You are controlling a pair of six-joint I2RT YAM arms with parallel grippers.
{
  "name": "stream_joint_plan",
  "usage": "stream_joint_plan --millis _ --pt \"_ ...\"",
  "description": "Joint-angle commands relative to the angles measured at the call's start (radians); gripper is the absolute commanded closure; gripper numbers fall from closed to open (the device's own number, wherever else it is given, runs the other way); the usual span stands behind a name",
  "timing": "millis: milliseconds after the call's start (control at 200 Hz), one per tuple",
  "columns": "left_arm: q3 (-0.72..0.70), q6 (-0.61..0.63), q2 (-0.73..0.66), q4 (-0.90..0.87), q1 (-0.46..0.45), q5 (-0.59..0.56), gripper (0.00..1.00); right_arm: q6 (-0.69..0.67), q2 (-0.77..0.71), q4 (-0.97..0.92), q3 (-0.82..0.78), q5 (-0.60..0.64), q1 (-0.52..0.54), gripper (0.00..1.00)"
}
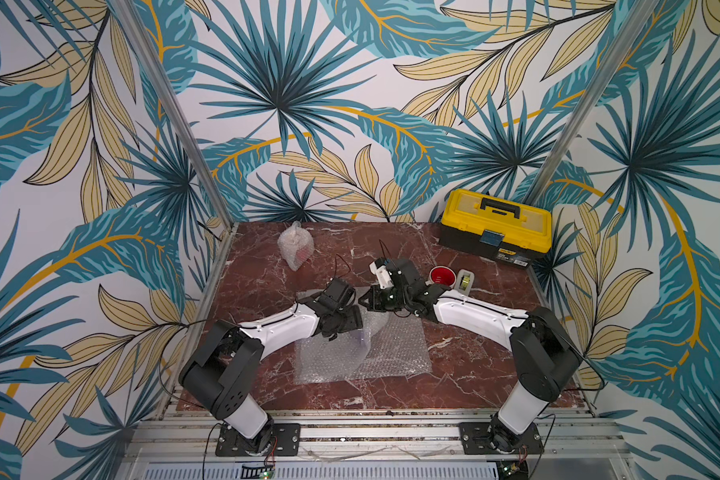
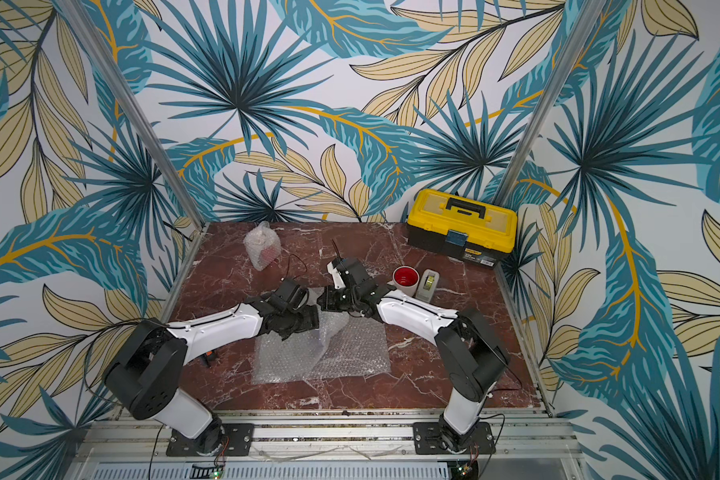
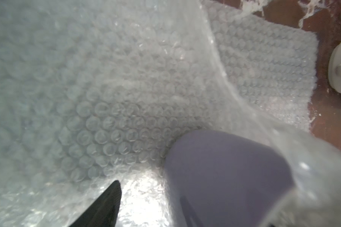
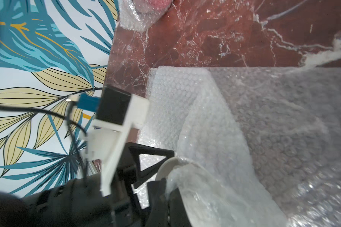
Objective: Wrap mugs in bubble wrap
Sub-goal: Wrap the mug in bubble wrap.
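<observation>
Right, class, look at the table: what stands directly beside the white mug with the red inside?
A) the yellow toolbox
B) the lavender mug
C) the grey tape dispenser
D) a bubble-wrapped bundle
C: in a top view the grey tape dispenser stands right next to the white mug with the red inside, while the yellow toolbox sits farther back.

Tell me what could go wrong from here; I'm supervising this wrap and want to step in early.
The right gripper pinches only a lifted flap of bubble wrap; it may slip free. The lavender mug looks ungripped, with the left gripper showing open jaws, so tugging the sheet could tip it.
</observation>
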Motion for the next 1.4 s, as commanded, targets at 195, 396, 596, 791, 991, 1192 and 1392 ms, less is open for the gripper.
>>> stream_joint_plan --millis 195,396,596,791,991,1192,1392 --pt "-0.032 0.019 -0.068 -0.013 -0.008 -0.027 0.23 0.0 0.075 -0.113 0.008 -0.006 0.013 1.0" --pt "-0.073 0.018 -0.151 0.001 -0.008 -0.047 0.24 0.005 0.121 -0.196 0.053 -0.006 0.016 1.0" --pt "-0.147 0.031 -0.252 0.089 -0.009 -0.025 0.21 -0.004 0.155 -0.263 0.094 -0.002 0.019 1.0" --pt "-0.216 0.053 -0.296 0.252 -0.014 0.063 0.12 -0.003 0.161 -0.271 0.105 -0.005 0.021 1.0" --pt "-0.227 0.068 -0.271 0.298 -0.02 0.107 0.13 0.006 0.168 -0.269 0.106 -0.01 0.021 1.0" --pt "-0.253 0.085 -0.262 0.325 -0.028 0.133 0.23 0.009 0.173 -0.269 0.11 -0.015 0.021 1.0" --pt "-0.285 0.088 -0.275 0.325 -0.029 0.143 0.29 0.009 0.182 -0.284 0.128 -0.012 0.021 1.0"
